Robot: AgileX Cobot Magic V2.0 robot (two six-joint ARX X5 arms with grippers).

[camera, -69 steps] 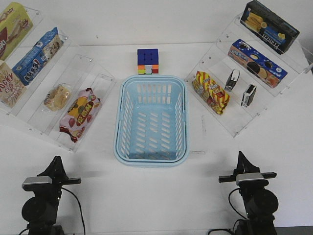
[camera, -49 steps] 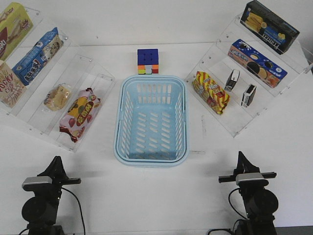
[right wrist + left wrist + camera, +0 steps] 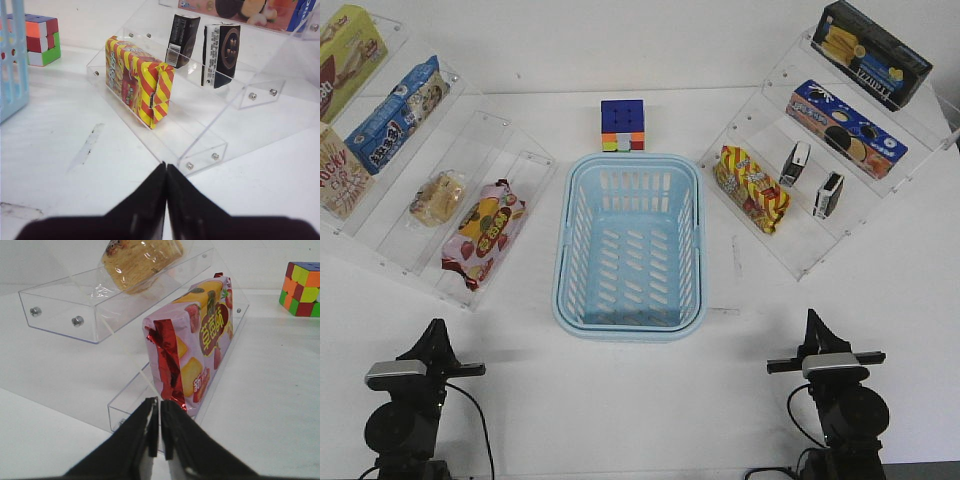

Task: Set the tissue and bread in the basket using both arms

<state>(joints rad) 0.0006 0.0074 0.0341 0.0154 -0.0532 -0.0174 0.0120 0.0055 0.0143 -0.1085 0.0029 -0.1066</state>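
- Nothing has moved since the earlier frames: both my arms sit parked at the near edge of the bench, and every item lies where it was.
- My left jaws (image 3: 160, 432) are pressed closed on nothing, pointing at the near end of the lowest left shelf.
- My right jaws (image 3: 166, 200) are likewise shut and empty, aimed at the near corner of the right rack.
- Between my two arms stands the basket (image 3: 630, 318), light blue and slotted, with nothing in it; bare bench (image 3: 620, 400) runs from its near rim to my arms and along both its long sides.
- On the left, the bread (image 3: 438, 197) lies in its clear wrap on the second clear shelf (image 3: 380, 245), one step above the strawberry-print packet (image 3: 483, 232), which fills the lowest shelf nearest the basket.
- Seen from my left wrist, the packet's crimped red end faces me, and the bread sits beyond it on the higher ledge.
- On the right, the tissue (image 3: 829, 195) stands upright on the second step, just beside a second small pack (image 3: 795, 163), apart from it.
- A striped snack bag (image 3: 752, 188) stands on the lowest step of the right rack (image 3: 800, 262), between the basket and the tissue.
- A colour cube (image 3: 623, 125) sits just beyond the basket's far rim.
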